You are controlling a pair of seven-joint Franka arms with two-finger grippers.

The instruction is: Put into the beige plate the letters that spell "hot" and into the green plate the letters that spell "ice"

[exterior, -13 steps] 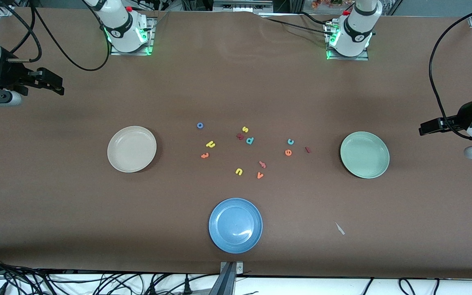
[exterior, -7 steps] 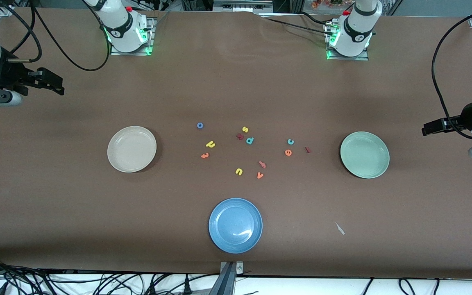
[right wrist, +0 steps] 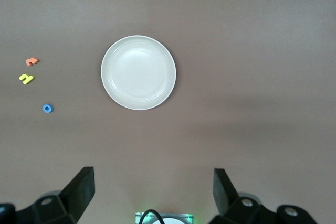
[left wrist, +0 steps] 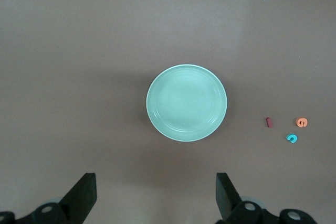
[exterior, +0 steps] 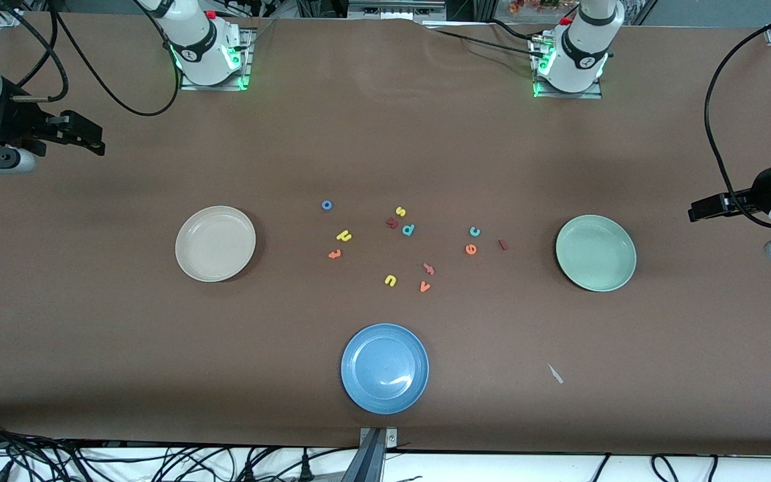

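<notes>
On the table in the front view, the beige plate (exterior: pixel 215 243) lies toward the right arm's end and the green plate (exterior: pixel 595 253) toward the left arm's end, both empty, with the letters scattered between them. The blue o (exterior: pixel 326 205), yellow h (exterior: pixel 343 235) and orange t (exterior: pixel 334 254) lie nearest the beige plate; the teal c (exterior: pixel 474 231), orange e (exterior: pixel 470 249) and dark red i (exterior: pixel 503 245) lie nearest the green plate. A blue plate (exterior: pixel 385 368) sits nearer the camera. The right gripper (exterior: pixel 84 139) hangs over bare table at its end; the left gripper (exterior: pixel 700 210) likewise at the other end. In the left wrist view, the left gripper (left wrist: pixel 156 198) stands wide apart and empty above the green plate (left wrist: pixel 187 103), with i (left wrist: pixel 269 123), e (left wrist: pixel 301 122) and c (left wrist: pixel 292 138) beside the plate. In the right wrist view, the right gripper (right wrist: pixel 153 192) is also fully spread and empty above the beige plate (right wrist: pixel 138 72), with t (right wrist: pixel 32 61), h (right wrist: pixel 26 78) and o (right wrist: pixel 48 108) beside it. The letters look like light, soft foam lying flat; they should be pinched across a narrow stroke with a straight descent, since a loose grip may flick them away.
</notes>
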